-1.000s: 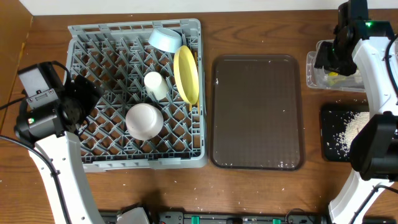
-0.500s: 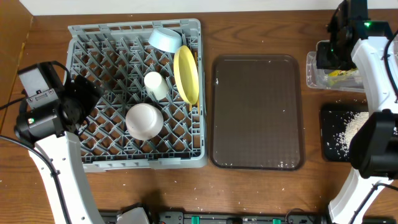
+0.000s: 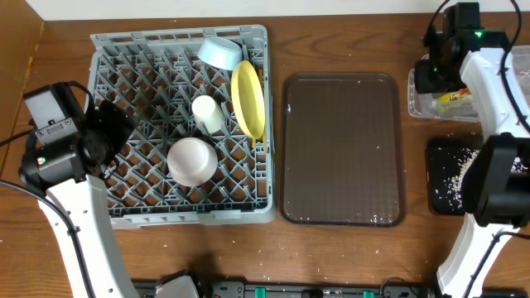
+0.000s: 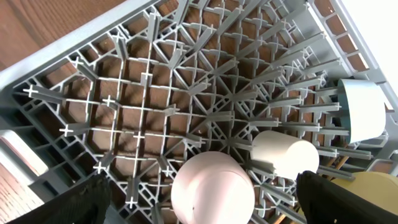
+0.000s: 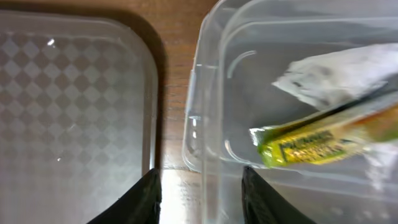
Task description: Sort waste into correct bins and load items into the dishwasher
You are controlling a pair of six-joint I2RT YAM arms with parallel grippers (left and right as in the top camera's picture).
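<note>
Grey rack (image 4: 143, 93) — pinkish bowl (image 4: 212, 190), cream cup (image 4: 286, 155), blue bowl (image 4: 364, 109) inside.

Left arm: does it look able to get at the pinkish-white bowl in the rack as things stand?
Probably yes: the left gripper is open and faces the upturned pinkish-white bowl across bare dish rack pegs, nothing covering it. The cream cup lies close beside it.

brown wood-grain table (image 3: 348, 261), even light, soft shadows. white band (image 3: 248, 8) runs along its far edge, wall or surface unclear. lighter orange-brown wooden panel (image 3: 15, 58) at far-left corner.
</note>
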